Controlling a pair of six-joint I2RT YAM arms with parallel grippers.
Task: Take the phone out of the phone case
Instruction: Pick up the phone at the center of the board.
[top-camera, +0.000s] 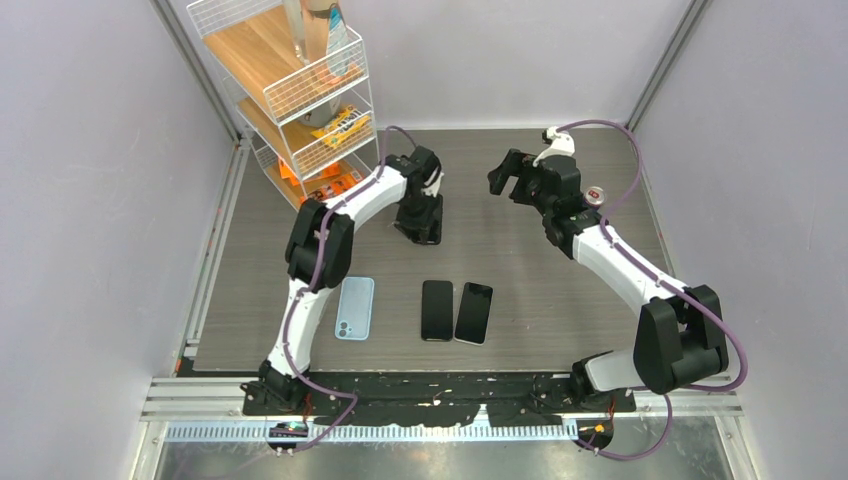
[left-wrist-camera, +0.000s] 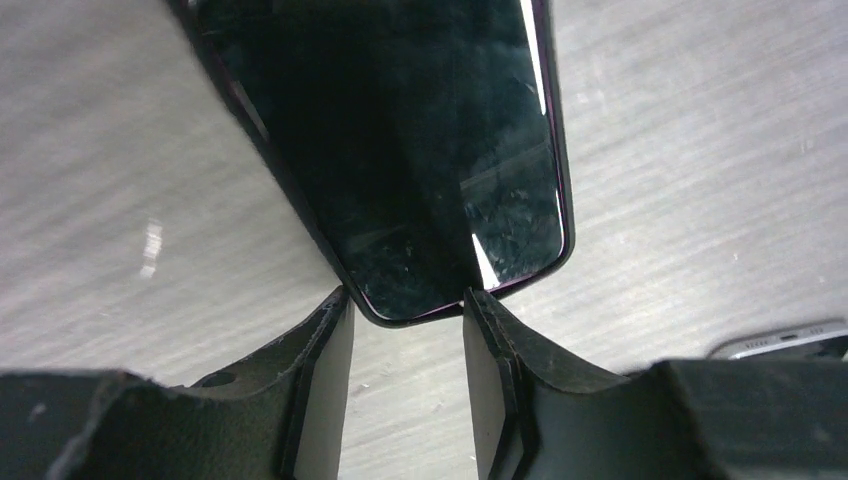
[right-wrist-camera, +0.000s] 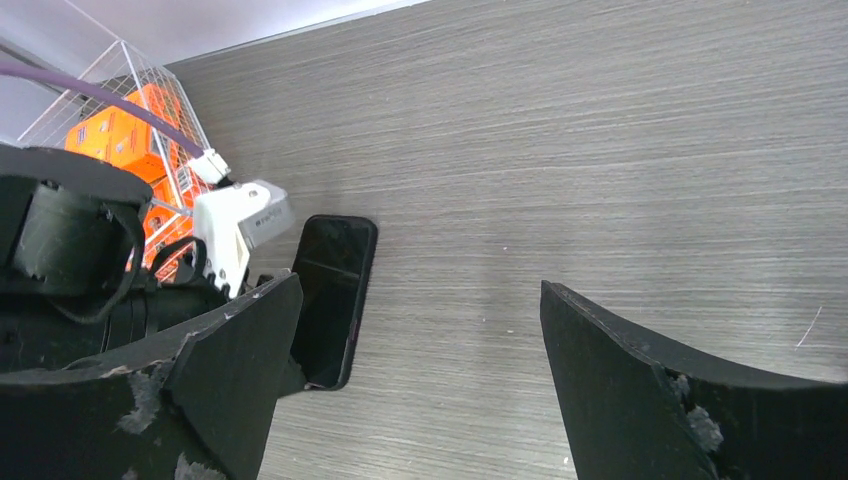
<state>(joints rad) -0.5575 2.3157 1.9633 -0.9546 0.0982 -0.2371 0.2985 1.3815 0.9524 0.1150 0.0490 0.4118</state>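
Left wrist, hand: the left gripper has its jaws part-way apart, and neither black pad is visibly pressed flat on anything.
Left wrist, task thing: the phone lies screen-up on the table straight ahead of the fingertips. Its rounded near end sits right at the two tips, the left one at a corner and the right one near the middle of that end.
Left wrist, case: a thin dark rim that I take to be the phone case runs around the glass with no gap showing, so the phone looks fully seated.
Left wrist, other: a grey device edge shows to the right of the hand, too cropped to identify.
Right wrist, hand: the right gripper is spread wide and holds nothing, with bare table between its fingers.
Right wrist, task thing: the phone lies ahead and left of this hand, well apart from it, under the other arm's wrist.
Right wrist, other: a wire rack with orange packets stands beyond the phone.
Top, layout: both hands are out over the far half of the table, the left one low over the phone.
Top, other: back toward the arm bases lie a light-blue slab and two dark slabs side by side. I cannot tell whether these are phones or cases.
Progress: judged early. One hand is at the phone, but there is no firm hold, no peeling of the rim, and no separation.
Left to do: secure one end, bring in the second hand, and work the phone free of the case.
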